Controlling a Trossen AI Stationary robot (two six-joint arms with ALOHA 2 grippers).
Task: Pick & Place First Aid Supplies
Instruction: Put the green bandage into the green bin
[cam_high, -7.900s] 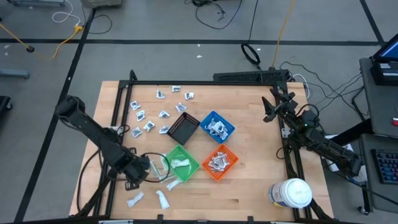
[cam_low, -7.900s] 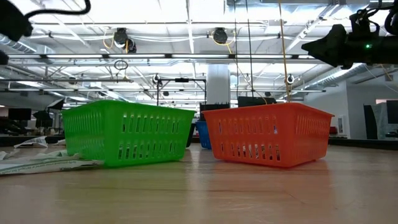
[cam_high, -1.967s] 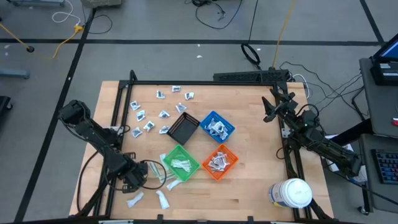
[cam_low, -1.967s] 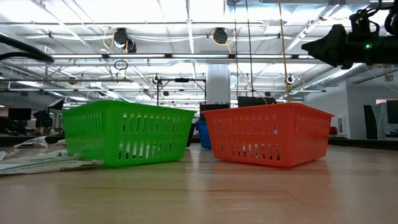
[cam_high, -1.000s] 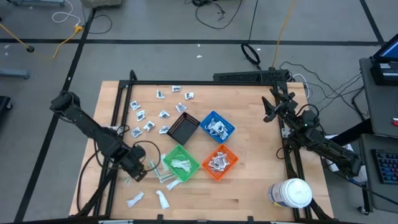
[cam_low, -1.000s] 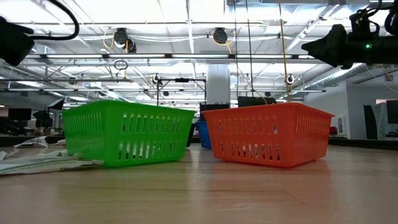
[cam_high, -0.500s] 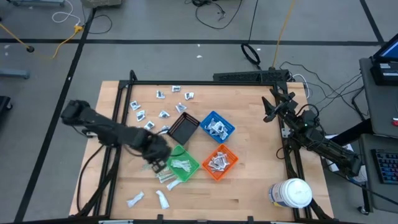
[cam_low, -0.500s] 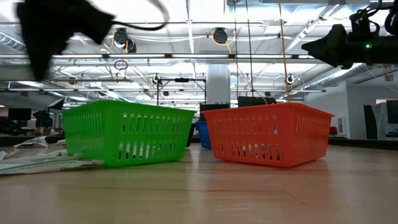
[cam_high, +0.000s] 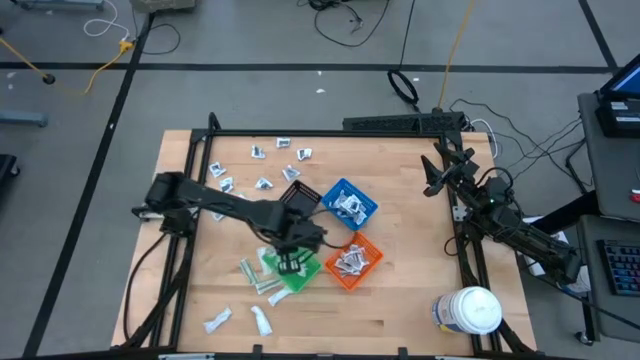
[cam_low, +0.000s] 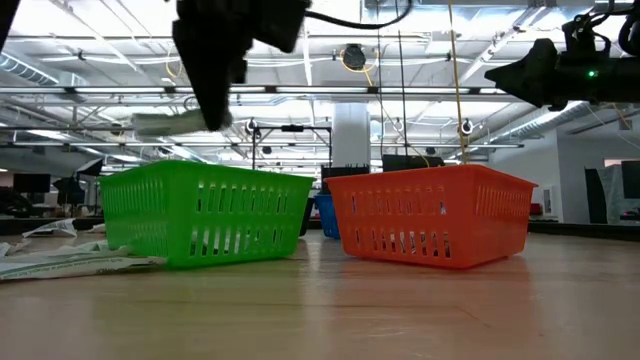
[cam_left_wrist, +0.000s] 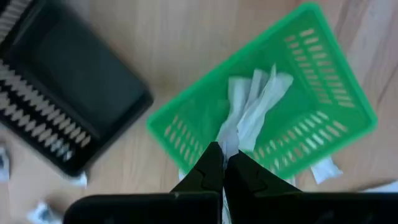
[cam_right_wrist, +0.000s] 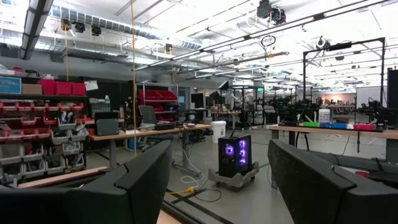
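1. The left gripper (cam_high: 293, 258) hangs above the green bin (cam_high: 304, 271), its jaws pinched shut on a thin white packet (cam_left_wrist: 231, 144) (in the low view the packet (cam_low: 168, 123) sticks out sideways from the fingers, clear of the bin's rim).
2. The green bin (cam_left_wrist: 336, 106) already has several white packets (cam_left_wrist: 258, 106) lying in it.
3. The black bin (cam_high: 296, 208) sits just beyond the green one; the blue bin (cam_high: 366, 203) and orange bin (cam_high: 365, 268) each hold more supplies.
4. Loose packets (cam_high: 262, 183) are scattered on the table (cam_high: 400, 300) behind the black bin, and a few (cam_high: 217, 320) lie near the front edge.
5. The right gripper (cam_high: 437, 172) waits at the table's far right side, jaws wide apart and empty.
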